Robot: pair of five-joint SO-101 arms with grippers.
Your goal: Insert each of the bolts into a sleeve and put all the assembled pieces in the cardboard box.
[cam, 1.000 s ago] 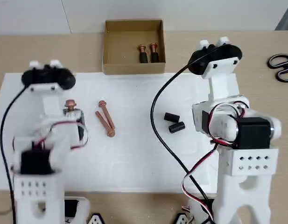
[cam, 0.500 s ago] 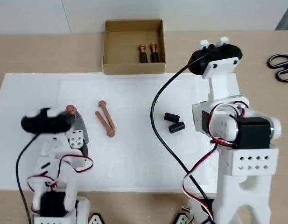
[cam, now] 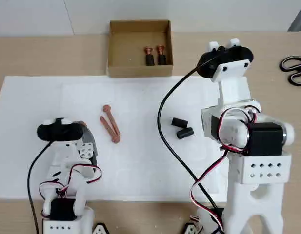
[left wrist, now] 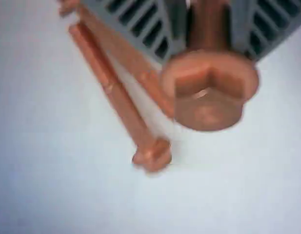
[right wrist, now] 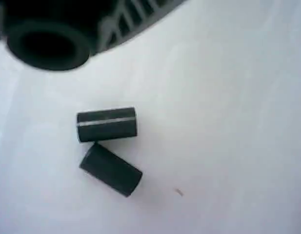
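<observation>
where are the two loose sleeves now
High view: the sleeves lie touching on the white sheet, right of centre, between the loose bolts and the right arm.

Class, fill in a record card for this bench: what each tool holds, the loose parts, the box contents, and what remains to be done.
Left tool: shut on held bolt
Right tool: shut on held sleeve
Loose bolts: two, close together on the white sheet
Loose sleeves: two, side by side on that sheet
Cardboard box: two assembled pieces inside
Remaining: three bolts unsleeved
</observation>
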